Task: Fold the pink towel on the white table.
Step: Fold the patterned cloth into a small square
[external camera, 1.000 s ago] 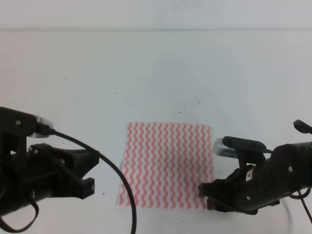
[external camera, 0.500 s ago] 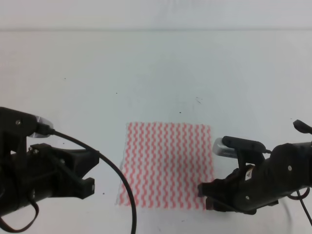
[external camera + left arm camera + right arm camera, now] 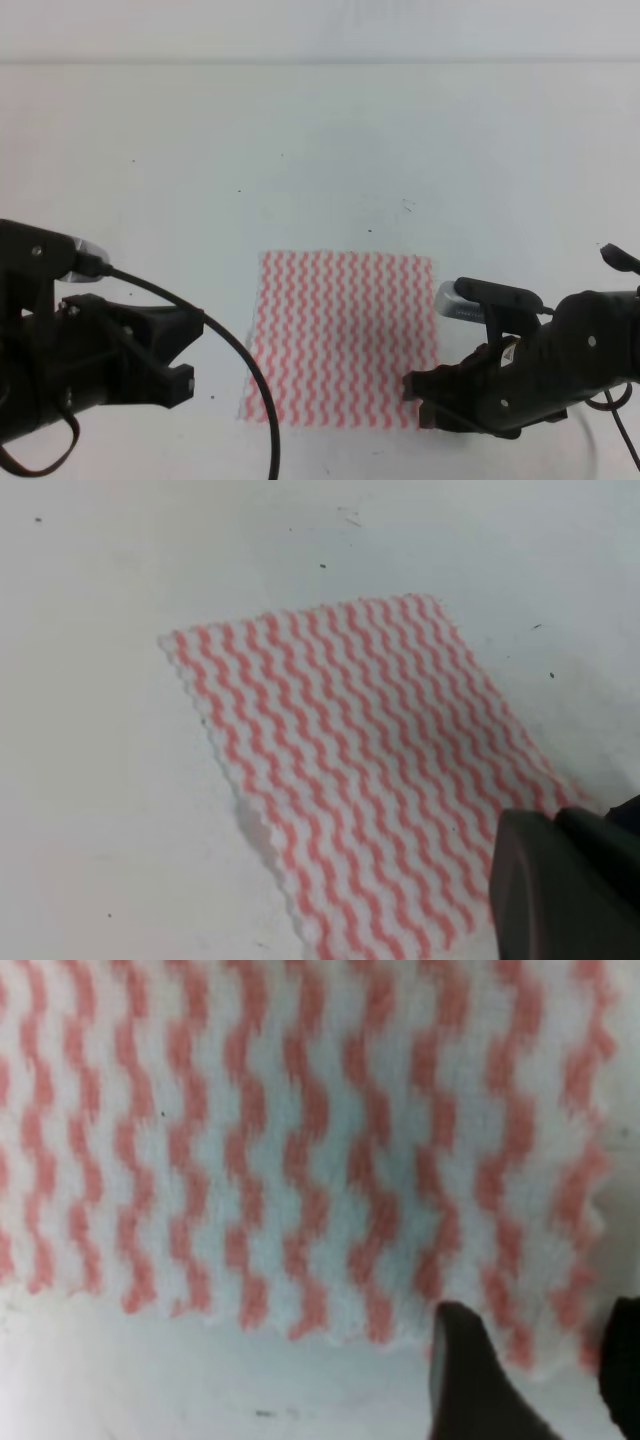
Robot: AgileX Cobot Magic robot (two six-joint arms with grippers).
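Observation:
The pink towel (image 3: 342, 340) lies flat and unfolded on the white table (image 3: 320, 150), its wavy stripes running front to back. My left gripper (image 3: 188, 355) hovers open a short way left of the towel, not touching it. In the left wrist view the towel (image 3: 370, 770) fills the middle, with a dark finger (image 3: 560, 880) at the lower right. My right gripper (image 3: 412, 400) is open at the towel's near right corner. The right wrist view shows the towel (image 3: 300, 1140) close up, and the near edge by that corner lies between the gripper's (image 3: 545, 1385) two dark fingers.
Small dark specks (image 3: 408, 205) mark the table behind the towel. A black cable (image 3: 245, 370) from the left arm loops over the towel's near left edge. The table's far edge (image 3: 320, 63) runs across the top of the exterior view.
My right gripper has crept slightly left onto the towel's near right corner. The left arm and the towel have not moved.

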